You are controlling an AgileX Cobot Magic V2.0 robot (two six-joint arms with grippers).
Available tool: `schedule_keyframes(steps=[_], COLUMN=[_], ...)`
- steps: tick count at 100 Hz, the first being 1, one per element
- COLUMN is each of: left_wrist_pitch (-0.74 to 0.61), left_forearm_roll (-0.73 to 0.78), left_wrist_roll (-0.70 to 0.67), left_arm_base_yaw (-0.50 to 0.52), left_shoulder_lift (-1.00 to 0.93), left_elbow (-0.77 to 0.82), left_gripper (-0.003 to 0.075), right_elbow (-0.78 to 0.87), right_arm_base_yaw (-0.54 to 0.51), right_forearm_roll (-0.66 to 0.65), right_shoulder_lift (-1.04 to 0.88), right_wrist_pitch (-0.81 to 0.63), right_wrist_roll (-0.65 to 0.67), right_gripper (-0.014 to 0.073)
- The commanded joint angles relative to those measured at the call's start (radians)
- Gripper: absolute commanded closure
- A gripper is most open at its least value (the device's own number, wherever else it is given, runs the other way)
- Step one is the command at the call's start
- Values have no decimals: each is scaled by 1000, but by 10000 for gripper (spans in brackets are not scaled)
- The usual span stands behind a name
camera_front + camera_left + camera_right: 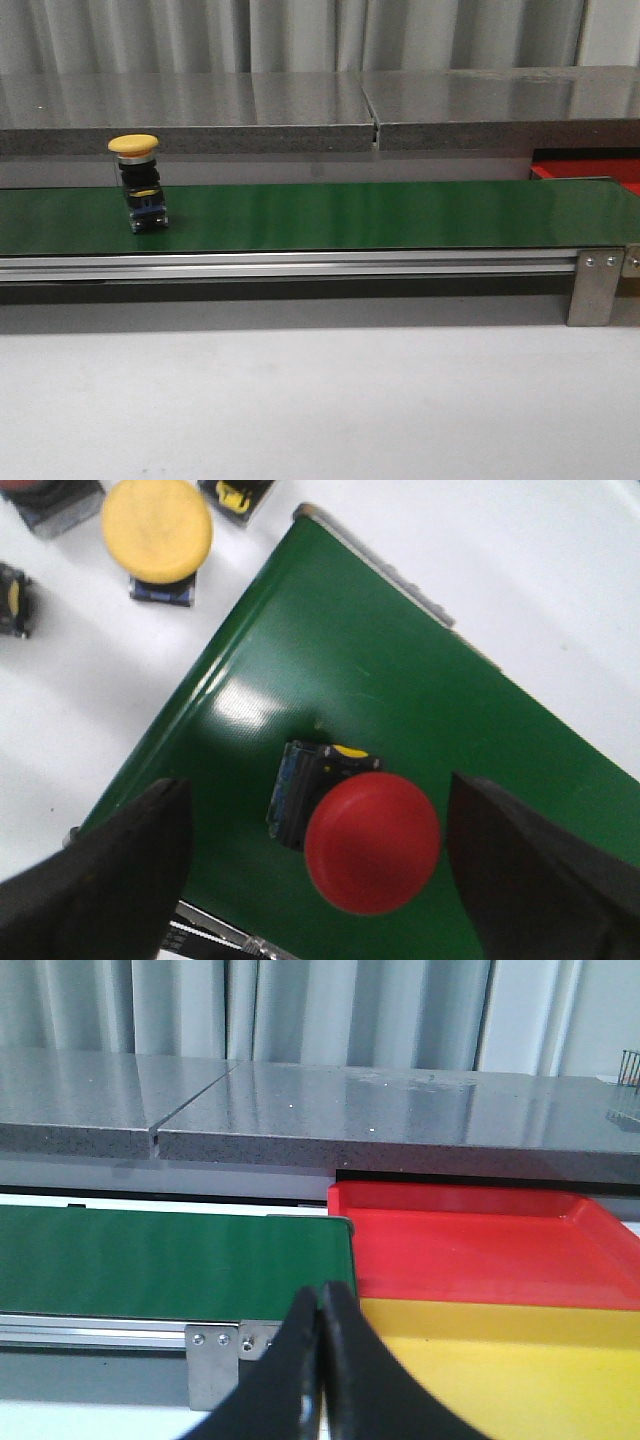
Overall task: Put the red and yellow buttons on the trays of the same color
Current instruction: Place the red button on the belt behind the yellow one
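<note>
Belt (350, 215) carrying yellow button (138, 185) at far-left end. Left hand (320, 880) hovering spread wide over red button (370, 840) on belt; centre, descend, close. Right hand (322, 1360) waiting pinched shut, empty, beside red tray (480, 1250).

The green belt (350, 215) looks smooth with a soft sheen, edged by a brushed metal rail (300, 265). The red button (372, 842) has a matt plastic cap. The red tray (480, 1250) looks like glossy plastic. The grey ledge (300, 110) is polished and speckled like stone.
</note>
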Motion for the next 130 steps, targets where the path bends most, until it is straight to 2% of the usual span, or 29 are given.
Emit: schedule_keyframes(steps=[1, 11, 23, 25, 43, 61, 97, 130], left_wrist_pitch=[-37, -42, -15, -15, -75, -241, -368, -383], left_forearm_roll=[2, 43, 46, 46, 46, 47, 47, 9], left_wrist_roll=[37, 137, 226, 231, 319, 355, 396, 396], left_arm_base_yaw=[-31, -69, -116, -126, -215, -299, -469, -499], left_shoulder_lift=[-111, -174, -240, -253, -368, -499, -736, -982], left_elbow=[-33, -33, -32, -29, 43, 224, 561, 756], left_gripper=[263, 419, 706, 735, 739, 739, 739, 739], right_elbow=[-17, -17, -17, -17, -17, -17, -17, -17], right_arm_base_yaw=[-5, -5, -5, -5, -5, -5, -5, -5], right_forearm_roll=[-6, -6, -6, -6, -6, -6, -6, -6], right_shoulder_lift=[-12, -12, -12, -12, -12, -12, -12, -12], right_wrist_pitch=[-81, -81, -81, -81, -81, -81, -81, -81], right_wrist_roll=[-6, -6, -6, -6, -6, -6, -6, -6], right_gripper=[714, 714, 714, 714, 714, 714, 714, 714])
